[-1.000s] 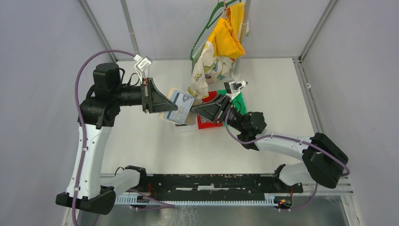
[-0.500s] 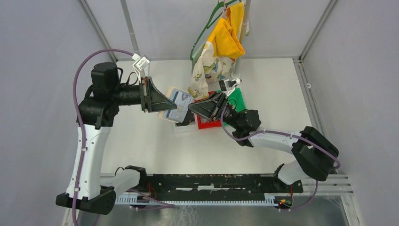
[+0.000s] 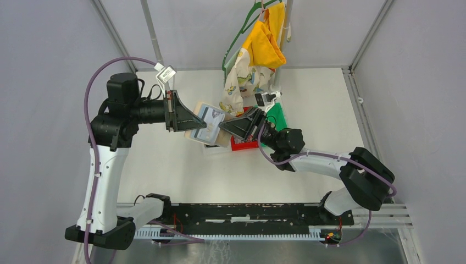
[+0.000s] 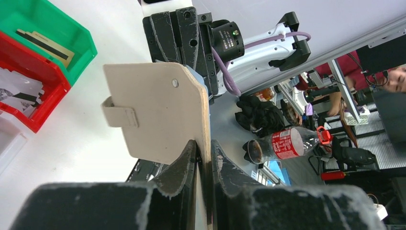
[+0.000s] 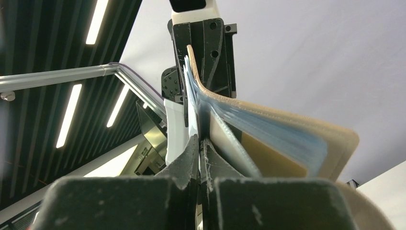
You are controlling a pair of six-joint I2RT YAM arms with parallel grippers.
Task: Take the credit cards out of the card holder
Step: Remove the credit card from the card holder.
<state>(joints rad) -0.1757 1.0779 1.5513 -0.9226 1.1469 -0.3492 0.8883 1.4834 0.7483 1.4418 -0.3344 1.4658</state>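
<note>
My left hand [image 4: 203, 146] is clamped on the edge of the tan card holder [image 4: 158, 110], holding it open in the air above the desk [image 3: 181, 165], beside the red bin [image 3: 242, 145]. The credit cards [image 3: 212, 122] show pale in its sleeves. My right hand [image 5: 199, 141] has its fingers pressed together at those sleeves; whether a card sits between them I cannot tell

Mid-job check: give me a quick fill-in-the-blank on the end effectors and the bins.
The ___ end effector clamps the card holder's tan cover. The right end effector is ___ inside the open holder. The bin with a black-striped tan card in it is ___.
Missing words: left; shut; green.
</note>
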